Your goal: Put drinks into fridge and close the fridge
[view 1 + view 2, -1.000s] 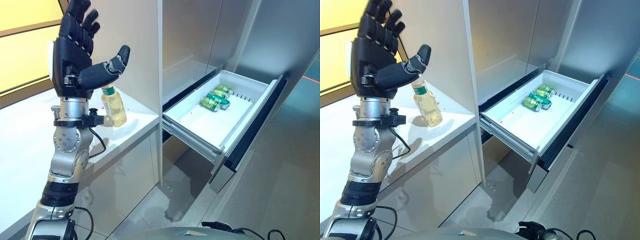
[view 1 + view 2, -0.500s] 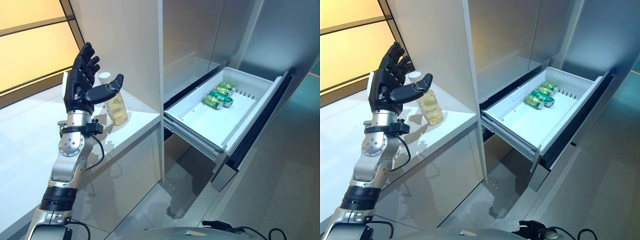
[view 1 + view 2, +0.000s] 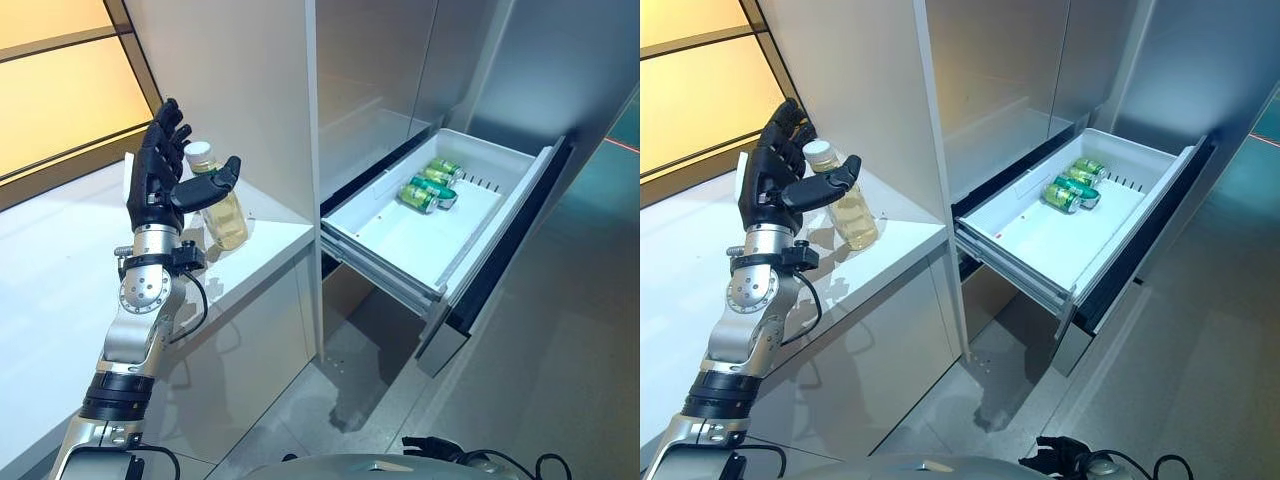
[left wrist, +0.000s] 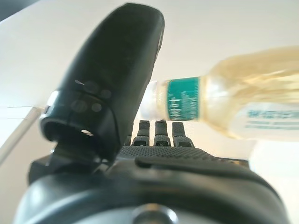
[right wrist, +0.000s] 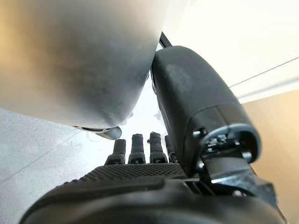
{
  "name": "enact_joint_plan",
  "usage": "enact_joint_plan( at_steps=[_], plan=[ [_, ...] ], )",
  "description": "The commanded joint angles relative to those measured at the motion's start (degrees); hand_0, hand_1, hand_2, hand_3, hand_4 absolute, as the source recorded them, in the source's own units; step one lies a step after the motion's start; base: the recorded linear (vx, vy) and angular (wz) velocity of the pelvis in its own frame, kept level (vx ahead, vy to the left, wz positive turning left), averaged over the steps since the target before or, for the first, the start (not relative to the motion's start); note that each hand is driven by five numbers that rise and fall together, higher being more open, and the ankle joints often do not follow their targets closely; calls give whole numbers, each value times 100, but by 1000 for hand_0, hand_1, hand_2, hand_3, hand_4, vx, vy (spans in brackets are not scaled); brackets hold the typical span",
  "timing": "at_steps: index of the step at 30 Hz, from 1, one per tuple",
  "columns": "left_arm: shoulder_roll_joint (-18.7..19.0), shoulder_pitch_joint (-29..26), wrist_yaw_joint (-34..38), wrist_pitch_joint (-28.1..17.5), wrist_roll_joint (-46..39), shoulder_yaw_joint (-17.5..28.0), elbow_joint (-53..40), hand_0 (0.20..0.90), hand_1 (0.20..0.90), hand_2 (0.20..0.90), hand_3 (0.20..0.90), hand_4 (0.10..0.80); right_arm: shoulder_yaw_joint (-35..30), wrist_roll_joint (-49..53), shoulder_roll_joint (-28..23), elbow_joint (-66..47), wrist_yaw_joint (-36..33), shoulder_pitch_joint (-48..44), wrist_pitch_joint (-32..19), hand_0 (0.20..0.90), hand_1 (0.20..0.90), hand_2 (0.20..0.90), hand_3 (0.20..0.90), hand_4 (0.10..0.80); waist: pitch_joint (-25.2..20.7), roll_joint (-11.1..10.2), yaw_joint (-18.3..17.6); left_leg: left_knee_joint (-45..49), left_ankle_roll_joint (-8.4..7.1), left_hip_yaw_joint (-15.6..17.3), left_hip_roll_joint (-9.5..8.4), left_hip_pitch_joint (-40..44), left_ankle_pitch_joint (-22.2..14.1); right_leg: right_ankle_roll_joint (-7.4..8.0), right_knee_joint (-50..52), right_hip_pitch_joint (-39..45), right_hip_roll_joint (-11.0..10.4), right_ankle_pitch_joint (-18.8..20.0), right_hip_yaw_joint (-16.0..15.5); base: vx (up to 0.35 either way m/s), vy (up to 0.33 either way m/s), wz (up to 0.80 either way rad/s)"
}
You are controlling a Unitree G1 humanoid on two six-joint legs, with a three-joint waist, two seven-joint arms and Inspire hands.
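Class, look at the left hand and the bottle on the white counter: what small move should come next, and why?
Probably ease the left hand forward and curl its fingers round the bottle. The hand is open beside it, the bottle stands upright on the counter, and the fridge drawer is open, holding only cans.

A clear plastic bottle of pale yellow drink (image 3: 222,208) stands on the white tabletop (image 3: 60,270), with the robot's dark left hand (image 3: 157,183) just beside it on its left. To the right, past a tall grey cabinet panel (image 3: 245,90), a white fridge drawer (image 3: 420,225) stands pulled out, with green drink cans (image 3: 428,188) lying together at its far end.
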Motion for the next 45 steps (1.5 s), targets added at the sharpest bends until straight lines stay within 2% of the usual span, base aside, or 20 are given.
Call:
enact_joint_plan(
  at_steps=[1, 8, 19, 25, 32, 33, 34, 35, 36, 37, 41, 45],
  plan=[
    [272, -755, -104, -300, 122, -17, -91, 900, 900, 900, 900, 800, 203, -246, -96, 38, 143, 58, 184, 900, 900, 900, 900, 800, -17, 109, -50, 63, 234, 578, -234, 321, -823, 67, 530, -193, 302, -523, -84, 0, 0, 0],
    [277, -691, -11, -89, 363, -68, 105, 900, 900, 900, 900, 800, 199, -277, -106, -54, 155, 90, 248, 900, 900, 900, 900, 800, 16, 107, -78, 74, 242, 611, -246, 338, -832, 68, 551, -182, 322, -540, -74, 0, 0, 0],
    [335, -704, 126, -58, 654, -139, 524, 900, 900, 900, 900, 800, 205, -290, -131, -153, 181, 145, 318, 900, 900, 900, 900, 800, 38, 97, -144, 75, 245, 675, -242, 361, -842, 75, 546, -183, 336, -528, -15, 0, 0, 0],
    [371, -726, 481, -4, 1081, -176, 691, 900, 900, 900, 900, 800, 184, -314, -153, -184, 202, 158, 338, 900, 900, 900, 900, 800, 48, 90, -169, 86, 249, 704, -245, 374, -854, 73, 568, -176, 342, -549, -6, 2, 0, -1],
    [321, -765, 375, -286, 624, -161, 827, 900, 900, 900, 900, 800, 197, -309, -127, -118, 197, 159, 276, 900, 900, 900, 900, 800, 41, 79, -182, 90, 253, 715, -251, 381, -860, 77, 585, -177, 343, -560, 11, 13, 0, -3],
    [248, -771, 199, -454, 305, -161, 757, 822, 822, 822, 809, 709, 200, -321, -118, -106, 194, 152, 279, 900, 900, 900, 900, 800, 40, 76, -181, 88, 252, 717, -249, 383, -864, 77, 586, -178, 342, -561, 14, 0, 0, 0],
    [200, -764, 90, -563, 105, -156, 718, 580, 580, 580, 527, 427, 195, -337, -116, -99, 199, 151, 275, 900, 900, 900, 900, 800, 40, 73, -180, 87, 253, 716, -249, 384, -864, 77, 584, -177, 342, -560, 16, 0, 0, 0],
    [166, -755, 27, -620, 8, -151, 693, 451, 451, 451, 376, 276, 193, -345, -118, -98, 203, 152, 273, 900, 900, 900, 900, 800, 41, 73, -179, 87, 253, 717, -248, 384, -864, 77, 584, -177, 343, -559, 19, 0, 0, 0],
    [91, -748, -125, -755, -245, -158, 624, 451, 451, 451, 376, 276, 183, -363, -114, -95, 209, 153, 268, 900, 900, 900, 900, 800, 43, 69, -181, 86, 252, 715, -248, 383, -863, 77, 584, -178, 343, -558, 23, 0, 0, 0],
    [14, -742, -275, -851, -517, -170, 558, 300, 300, 300, 200, 100, 180, -372, -111, -87, 209, 151, 263, 900, 900, 900, 900, 800, 49, 68, -181, 86, 254, 710, -249, 384, -862, 78, 586, -179, 344, -554, 27, 0, 0, 0],
    [-341, -668, -587, -1051, -1081, -210, 303, 300, 300, 300, 200, 100, 202, -402, -101, -124, 187, 159, 257, 900, 900, 900, 900, 800, 71, 68, -193, 81, 260, 683, -252, 398, -861, 74, 608, -183, 347, -558, 51, 0, 0, 0],
    [-346, -692, -777, -1120, -1219, -235, 191, 300, 300, 300, 200, 100, 213, -224, -109, -291, 109, 156, 111, 900, 900, 900, 900, 800, 93, 77, -204, 85, 271, 657, -262, 410, -872, 74, 619, -180, 346, -562, 58, 5, 0, -2]
  ],
)
